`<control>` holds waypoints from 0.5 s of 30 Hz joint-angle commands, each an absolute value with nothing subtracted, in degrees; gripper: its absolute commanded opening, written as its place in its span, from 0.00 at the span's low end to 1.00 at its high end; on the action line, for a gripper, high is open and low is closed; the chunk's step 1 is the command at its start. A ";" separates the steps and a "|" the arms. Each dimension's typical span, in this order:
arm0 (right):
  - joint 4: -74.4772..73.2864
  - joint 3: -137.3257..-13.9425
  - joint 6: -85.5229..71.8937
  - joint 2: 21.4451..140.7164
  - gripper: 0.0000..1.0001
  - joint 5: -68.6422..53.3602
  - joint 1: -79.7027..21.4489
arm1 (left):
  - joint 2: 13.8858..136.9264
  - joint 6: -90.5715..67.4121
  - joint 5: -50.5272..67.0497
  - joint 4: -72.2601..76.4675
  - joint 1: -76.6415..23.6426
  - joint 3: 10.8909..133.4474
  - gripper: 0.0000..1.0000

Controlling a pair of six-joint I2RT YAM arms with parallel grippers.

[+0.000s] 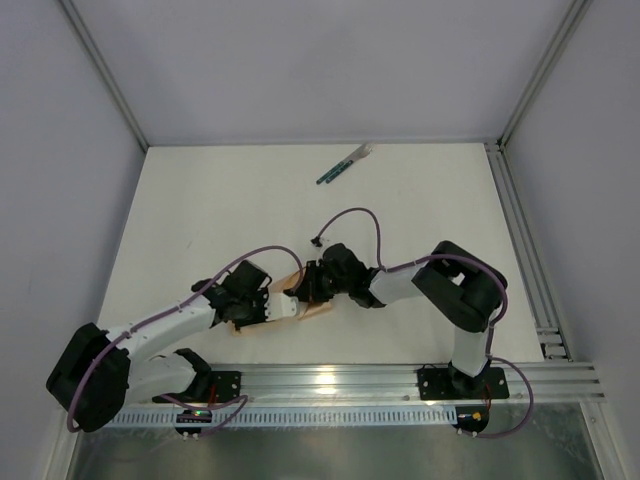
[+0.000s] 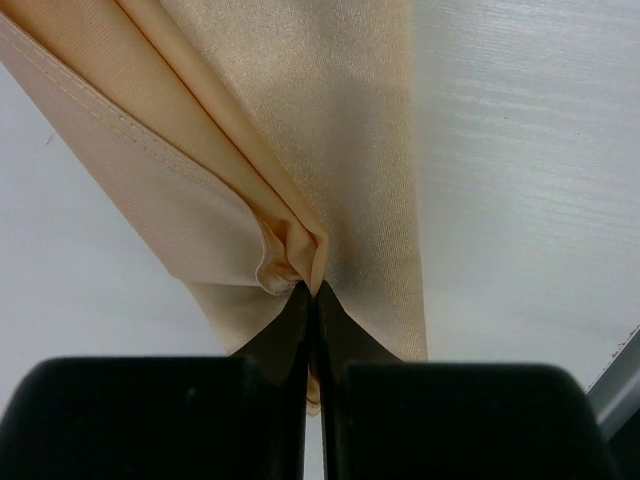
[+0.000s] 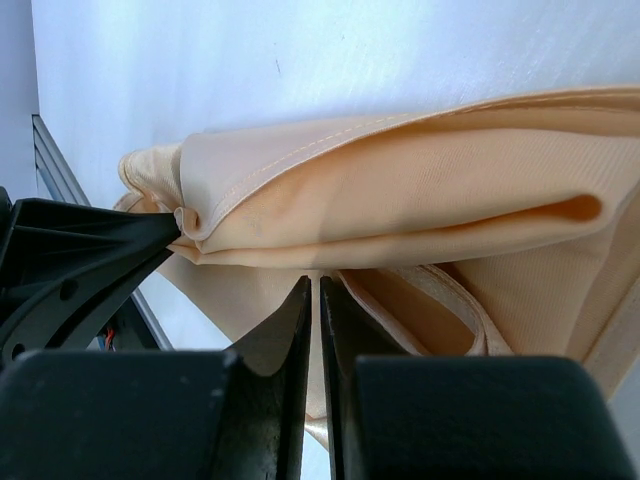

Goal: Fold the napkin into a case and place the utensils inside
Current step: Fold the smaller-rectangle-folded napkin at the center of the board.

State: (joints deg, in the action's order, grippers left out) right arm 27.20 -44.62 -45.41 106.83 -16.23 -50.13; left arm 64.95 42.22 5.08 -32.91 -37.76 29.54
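Note:
The peach-tan napkin (image 1: 312, 312) lies bunched in folds near the table's front edge, between my two grippers. My left gripper (image 1: 268, 305) is shut on a gathered fold of it; in the left wrist view the cloth (image 2: 300, 120) puckers right at the fingertips of that gripper (image 2: 312, 288). My right gripper (image 3: 320, 285) is shut on a thin layer of the napkin (image 3: 400, 200), just under a thick rolled fold. From the top it (image 1: 300, 292) meets the cloth from the right. The left fingers (image 3: 90, 250) show pinching the fold's end. The green-handled utensils (image 1: 345, 165) lie far back.
An aluminium rail (image 1: 350, 380) carrying both arm bases runs along the near edge. A frame rail (image 1: 520, 240) borders the table's right side. A purple cable (image 1: 355, 215) loops above the right wrist. White table surface stretches between the napkin and the utensils.

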 commanded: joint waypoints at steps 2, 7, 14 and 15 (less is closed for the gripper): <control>23.38 -44.03 -42.99 106.26 0.11 -10.99 -49.22 | 65.13 44.12 2.81 -33.75 -38.06 26.99 0.00; 14.79 -46.67 -36.22 100.56 0.16 -10.28 -49.04 | 65.74 43.77 2.19 -32.00 -38.06 25.49 0.00; 4.14 -47.99 -29.27 88.34 0.40 -18.01 -45.10 | 64.16 42.01 2.29 -31.11 -38.06 25.49 0.00; 3.17 -47.81 -29.09 85.81 0.43 -18.02 -44.13 | 63.81 42.01 2.37 -31.11 -38.06 25.49 0.00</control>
State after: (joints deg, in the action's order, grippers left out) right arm 8.67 -45.71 -33.12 91.79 -16.27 -46.37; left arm 63.57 42.68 2.94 -29.78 -38.17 27.83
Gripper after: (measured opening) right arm 0.413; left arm 0.007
